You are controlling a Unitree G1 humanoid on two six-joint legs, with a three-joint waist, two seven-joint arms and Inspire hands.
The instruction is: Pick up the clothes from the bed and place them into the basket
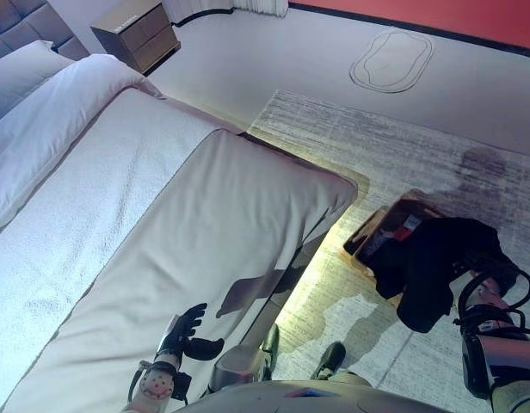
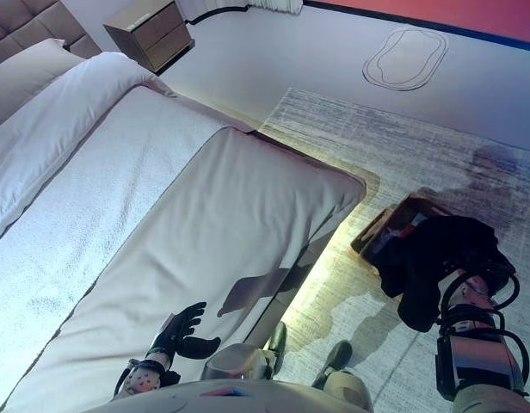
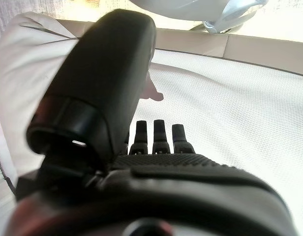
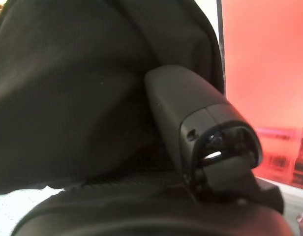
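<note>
A black garment [image 1: 433,267] hangs in a bunch over the rug to the right of the bed, and it drapes over my right hand. The right wrist view shows my right hand [image 4: 191,113] with its thumb pressed into that black cloth [image 4: 68,98]; its fingers are buried in the folds. A brown basket [image 1: 377,232] stands on the floor just left of the hanging garment, partly hidden by it. My left hand [image 1: 186,331] hovers open over the near corner of the bed [image 1: 205,215], its fingers [image 3: 161,137] straight above the cover and holding nothing. No clothes show on the bed.
A white pillow [image 1: 24,69] lies at the head of the bed, with a brown nightstand [image 1: 136,33] beyond it. A grey rug [image 1: 403,146] covers the floor under the basket. An oval outline [image 1: 391,60] marks the floor by the red wall.
</note>
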